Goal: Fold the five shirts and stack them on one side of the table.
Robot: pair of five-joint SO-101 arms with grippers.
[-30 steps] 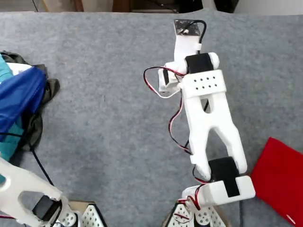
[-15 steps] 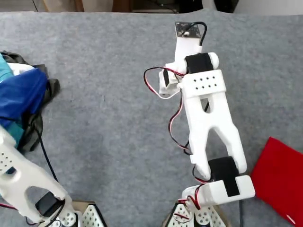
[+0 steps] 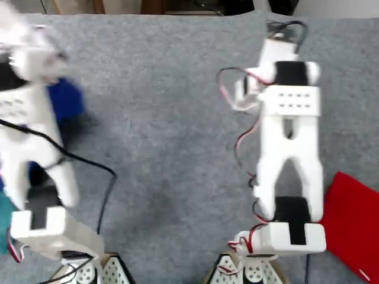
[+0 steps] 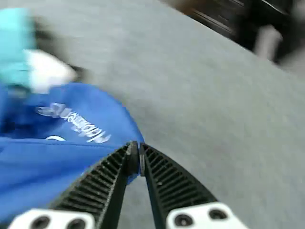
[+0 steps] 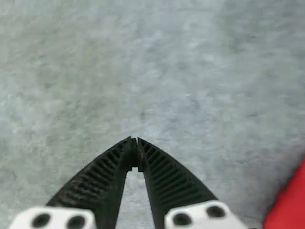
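Observation:
A blue shirt [image 4: 57,157] with white print lies right under my left gripper [image 4: 135,151], whose fingers are pressed together at the cloth's rounded edge and seem to pinch it. From above, the blue shirt [image 3: 65,100] shows beside the raised, blurred left arm [image 3: 26,124] at the table's left. A folded red shirt [image 3: 355,225] lies at the near right edge and also appears as a red shirt [image 5: 291,210] corner. My right gripper [image 5: 134,143] is shut on nothing above bare table, at the far end of the right arm [image 3: 283,31].
A teal shirt [image 4: 14,47] and a white cloth [image 4: 47,76] lie beyond the blue one, and a teal shirt [image 3: 5,219] edge shows at the near left. The grey felt table [image 3: 160,148] is bare between the arms. Black cables trail from the left arm.
The left arm has swung up and toward the far side, and the blue shirt has shifted right with it. The right arm has turned to the right.

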